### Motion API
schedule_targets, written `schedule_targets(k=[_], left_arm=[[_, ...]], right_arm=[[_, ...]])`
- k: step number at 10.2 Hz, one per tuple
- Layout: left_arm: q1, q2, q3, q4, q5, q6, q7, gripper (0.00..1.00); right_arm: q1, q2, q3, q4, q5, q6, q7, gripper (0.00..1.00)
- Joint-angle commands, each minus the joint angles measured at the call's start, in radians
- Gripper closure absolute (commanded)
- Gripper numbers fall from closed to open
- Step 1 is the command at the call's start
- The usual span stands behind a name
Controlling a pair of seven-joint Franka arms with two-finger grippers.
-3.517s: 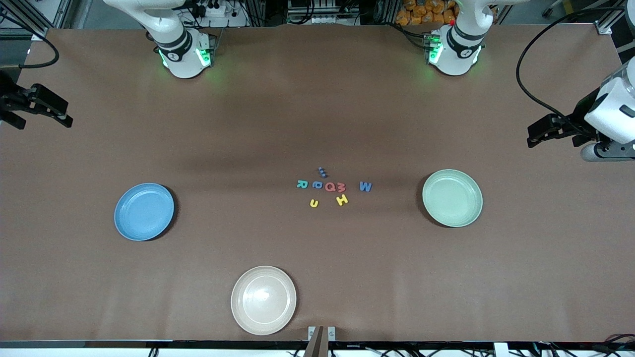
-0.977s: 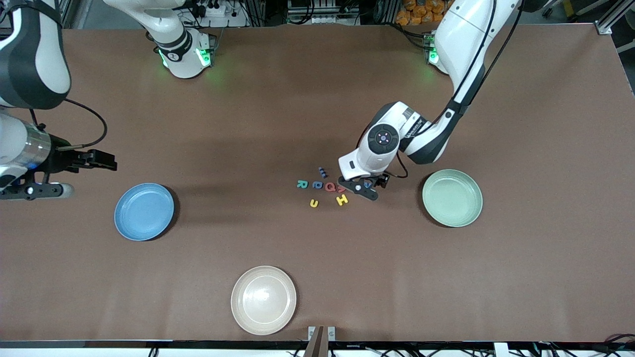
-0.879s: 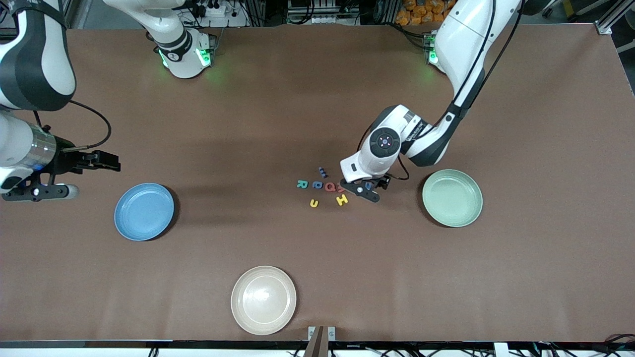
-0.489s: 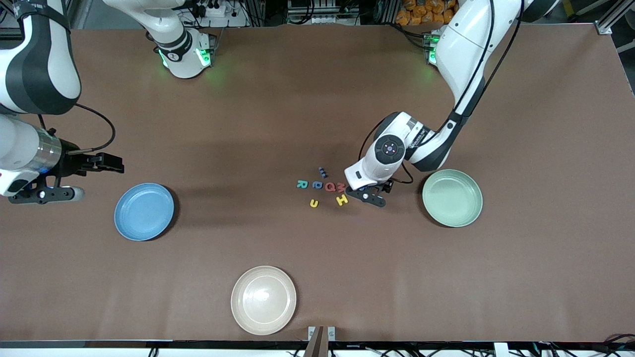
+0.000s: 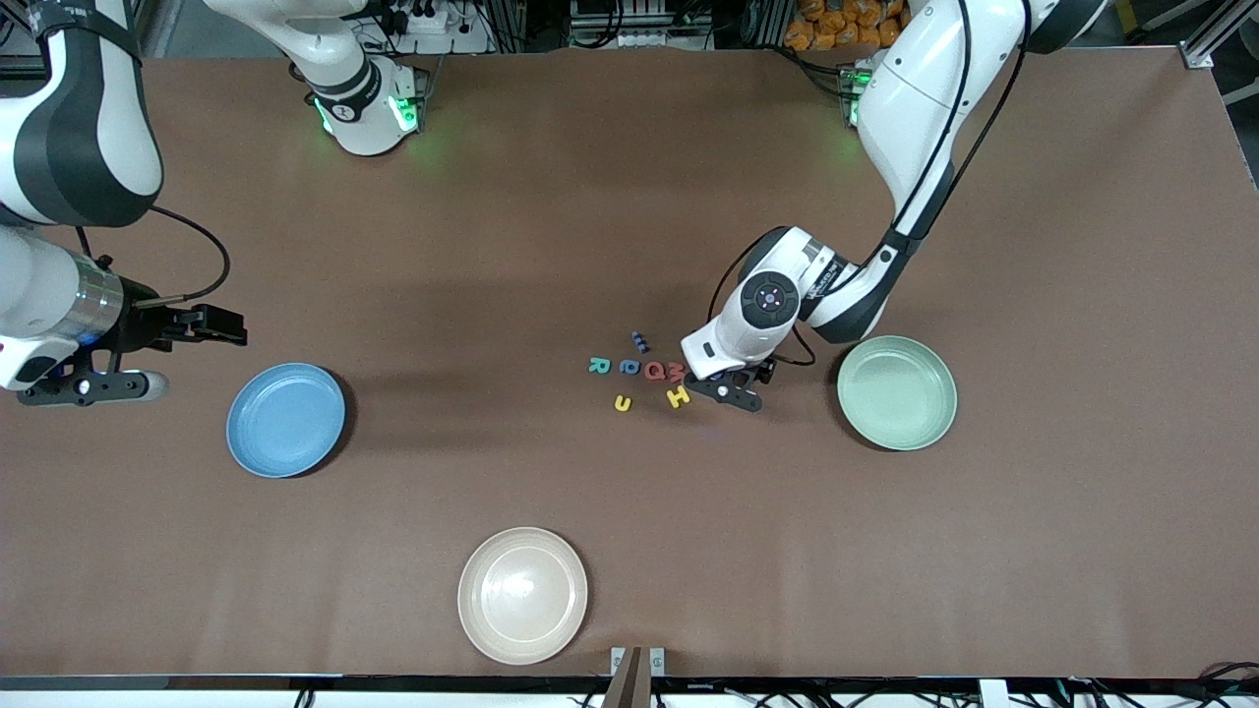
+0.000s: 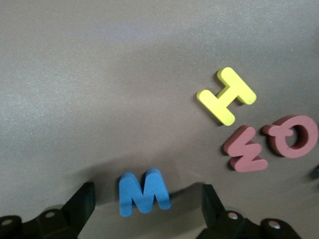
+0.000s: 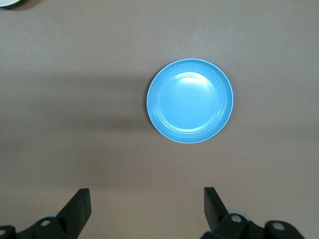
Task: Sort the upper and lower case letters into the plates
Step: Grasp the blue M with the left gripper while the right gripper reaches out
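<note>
Foam letters lie mid-table: teal R [image 5: 598, 366], a small blue letter [image 5: 629, 368], red Q [image 5: 654, 371], red M [image 5: 677, 371], yellow H [image 5: 678, 397], yellow u [image 5: 622, 402] and a small dark blue piece [image 5: 640, 341]. My left gripper [image 5: 728, 383] is low over a blue M [image 6: 144, 191]. It is open [image 6: 147, 206], one finger on each side of the M, which lies on the table. The light blue plate [image 5: 285, 420] is toward the right arm's end and the mint green plate [image 5: 896, 392] toward the left arm's end. My right gripper [image 5: 211, 326] is open [image 7: 147, 204] and empty in the air beside the light blue plate [image 7: 190, 101].
A cream-beige plate [image 5: 522, 595] sits near the table's front edge. The yellow H [image 6: 227, 95], red M [image 6: 245, 149] and red Q [image 6: 294, 135] lie close to the left gripper. The brown table [image 5: 1033, 551] is bare around the plates.
Both arms have come in from the table's ends. The left gripper has come down around the blue M and shifted slightly over the last second. The right gripper drifted a little toward the blue plate.
</note>
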Motion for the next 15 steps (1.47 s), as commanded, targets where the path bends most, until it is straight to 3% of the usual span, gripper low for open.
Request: schedule_targets(k=[1,2,5,7,12,15], left_arm=[[0.006,0.008,-0.002,0.008,0.058,0.01,-0.035,0.27],[0.007,0.008,-0.002,0.005,0.058,0.01,-0.036,0.38],[0.007,0.008,-0.002,0.005,0.058,0.009,-0.038,0.46],[0.007,0.008,-0.002,0.005,0.058,0.009,-0.036,0.62],[0.012,0.005,-0.001,0.008,0.058,0.001,-0.038,0.7],[0.049,-0.02,-0.001,0.042,0.059,-0.106,-0.024,0.72]], right_arm=[[0.01,-0.002,0.001,-0.015,0.015,-0.009,-0.005,0.0],[0.019,-0.011,0.002,-0.055,0.015,0.0,-0.001,0.0],[0.079,0.001,0.002,-0.067,0.025,0.032,0.018,0.0],[0.129,0.025,0.001,-0.086,0.062,0.115,0.137,0.0],[0.264,0.116,0.001,-0.087,0.062,0.281,0.34,0.0],[0.317,0.186,0.001,-0.078,0.065,0.385,0.427,0.0]])
